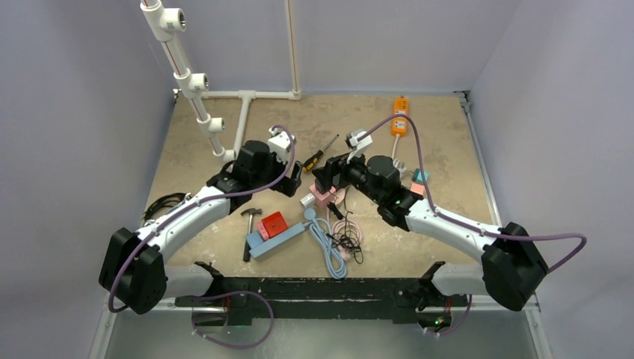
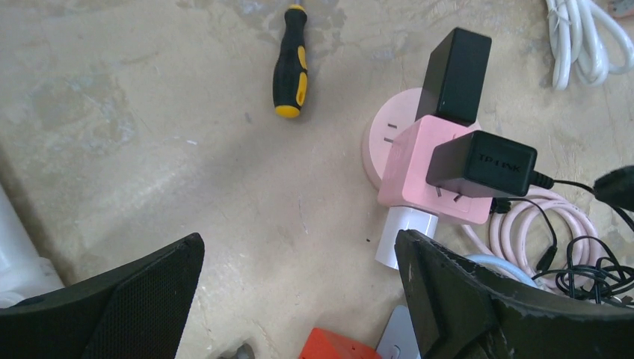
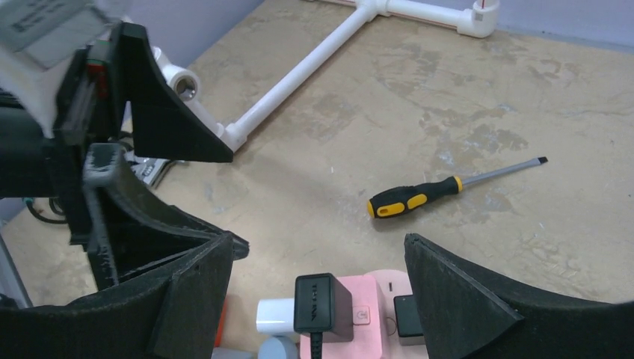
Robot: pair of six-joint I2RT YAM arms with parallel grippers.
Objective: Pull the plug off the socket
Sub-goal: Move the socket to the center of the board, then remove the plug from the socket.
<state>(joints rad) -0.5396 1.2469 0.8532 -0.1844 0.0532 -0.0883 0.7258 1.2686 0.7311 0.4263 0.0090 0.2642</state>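
Note:
A pink cube socket point(image 1: 326, 197) lies mid-table on a round pink base. It carries a black TP-Link adapter point(image 2: 482, 163), a second black adapter point(image 2: 454, 75) and a white plug point(image 2: 404, 236). My right gripper point(image 3: 318, 243) is open and hovers just above the socket point(image 3: 377, 314), with the TP-Link adapter point(image 3: 323, 305) below the gap between its fingers. My left gripper point(image 2: 299, 243) is open and empty. It sits just left of the socket point(image 2: 437, 176), and its right finger point(image 2: 448, 292) is close to the white plug.
A black-and-yellow screwdriver point(image 1: 320, 155) lies behind the socket. White PVC pipes point(image 1: 202, 97) stand at the back left and an orange power strip point(image 1: 401, 116) at the back. A hammer point(image 1: 249, 224), a red block point(image 1: 273, 223), a light blue strip point(image 1: 282, 239) and tangled cables point(image 1: 338, 243) lie in front.

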